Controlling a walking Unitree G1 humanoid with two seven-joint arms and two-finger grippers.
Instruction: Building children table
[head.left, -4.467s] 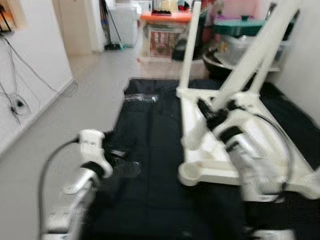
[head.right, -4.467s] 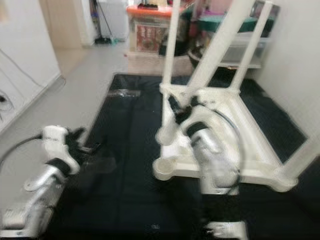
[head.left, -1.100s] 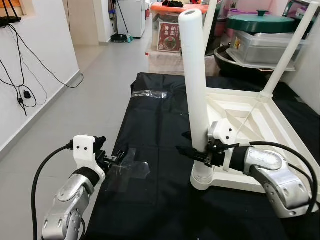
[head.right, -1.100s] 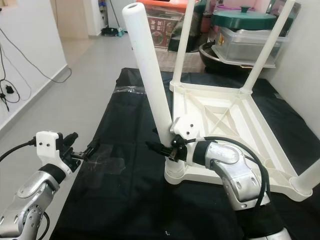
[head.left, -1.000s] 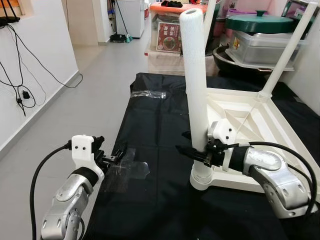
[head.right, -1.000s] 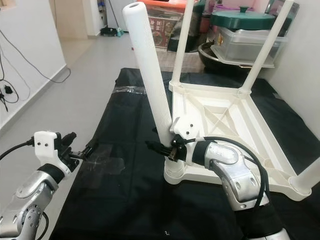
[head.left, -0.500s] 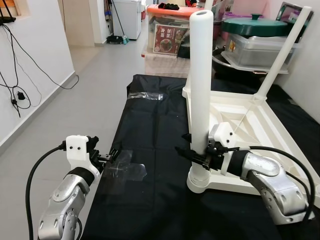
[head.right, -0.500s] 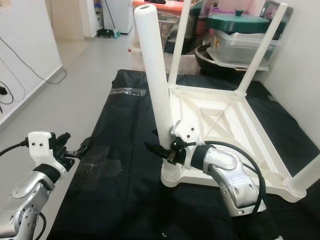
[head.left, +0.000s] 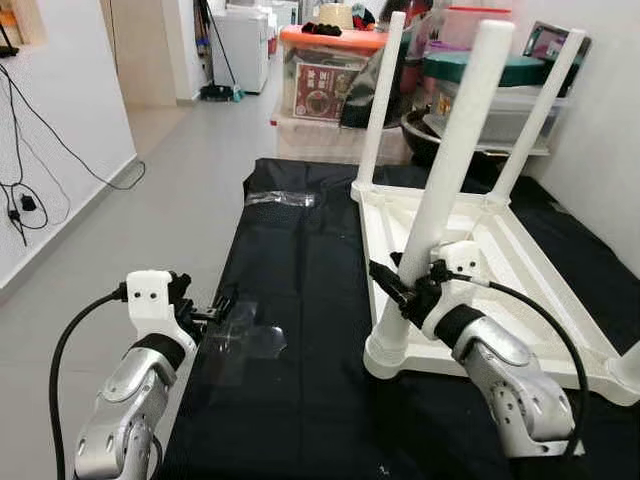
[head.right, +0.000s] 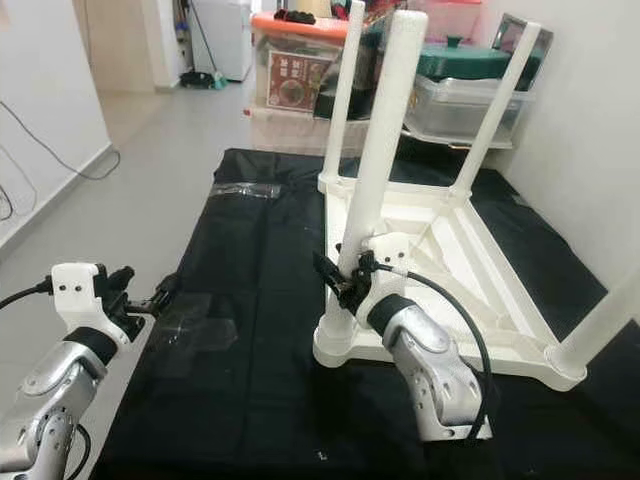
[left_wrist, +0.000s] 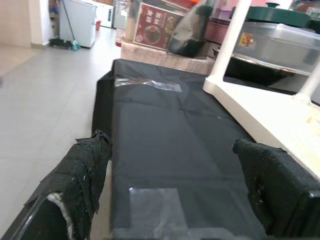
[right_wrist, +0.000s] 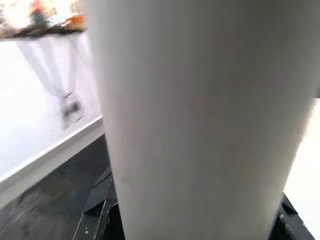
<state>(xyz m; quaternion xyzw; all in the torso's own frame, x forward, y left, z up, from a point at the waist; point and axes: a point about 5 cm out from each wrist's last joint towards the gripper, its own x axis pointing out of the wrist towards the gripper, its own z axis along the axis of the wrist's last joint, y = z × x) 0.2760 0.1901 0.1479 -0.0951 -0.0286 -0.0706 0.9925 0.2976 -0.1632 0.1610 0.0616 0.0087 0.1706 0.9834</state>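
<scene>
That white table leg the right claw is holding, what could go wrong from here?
1. The near leg leans away from upright in its corner socket. Pushed at that angle, it may jam or pop out.
2. The right claw grips the leg low, with most of its length above, so the top could swing.
3. The upturned tabletop lies on the black cloth and could slide under side force, while the left claw hovers open, bracing nothing.

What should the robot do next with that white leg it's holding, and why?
Probably press the leg straight down into the corner socket. The right hand grips it low, its foot sits in the upturned table, but it leans, so it may not be fully seated.
</scene>
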